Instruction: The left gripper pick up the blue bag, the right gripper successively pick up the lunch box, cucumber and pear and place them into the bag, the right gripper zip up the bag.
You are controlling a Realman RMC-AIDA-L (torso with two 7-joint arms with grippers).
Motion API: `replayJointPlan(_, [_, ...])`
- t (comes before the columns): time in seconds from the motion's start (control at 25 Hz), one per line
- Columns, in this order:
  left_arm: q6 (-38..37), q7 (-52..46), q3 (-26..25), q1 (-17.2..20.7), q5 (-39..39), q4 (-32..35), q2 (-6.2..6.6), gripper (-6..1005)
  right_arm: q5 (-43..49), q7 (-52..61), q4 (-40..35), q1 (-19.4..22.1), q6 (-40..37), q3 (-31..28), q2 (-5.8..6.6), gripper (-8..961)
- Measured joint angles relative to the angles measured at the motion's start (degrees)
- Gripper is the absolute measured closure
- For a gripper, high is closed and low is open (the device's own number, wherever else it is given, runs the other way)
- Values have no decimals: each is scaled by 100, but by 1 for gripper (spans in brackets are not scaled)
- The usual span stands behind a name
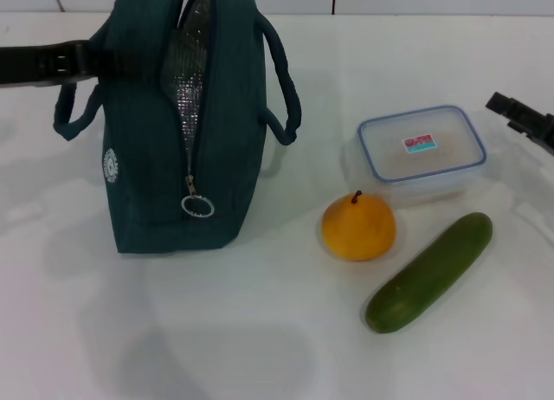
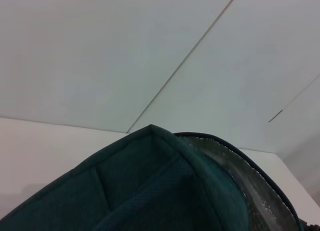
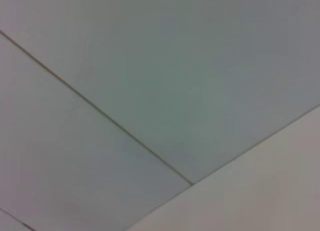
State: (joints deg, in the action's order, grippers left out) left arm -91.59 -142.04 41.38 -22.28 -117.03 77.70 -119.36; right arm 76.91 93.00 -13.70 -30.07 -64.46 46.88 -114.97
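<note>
Teal fabric stands upright on the white table [image 1: 260,348]: the blue bag [image 1: 147,158], mouth unzipped, foil lining showing. Holding it steady seems the left gripper [image 1: 43,62]'s job; it reaches in beside one handle, its grasp impossible to tell. Near the table's far right edge waits the right gripper [image 1: 524,119], fingers unreadable, just beside the lunch box [image 1: 422,153]. Pear [image 1: 358,228] and cucumber [image 1: 430,271] lie nearer, outside the bag.
</note>
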Motion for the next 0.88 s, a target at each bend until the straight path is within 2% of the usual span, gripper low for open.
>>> replayJointPlan(0.4, [0,1,2,-24,-1,0,1,948,-30,4,279,-187,-15,128,-48,168])
replayJointPlan(0.88, [37,1,2,-21,-49,-10,1,948,-125,93,383,-192,-100,81,-69,227])
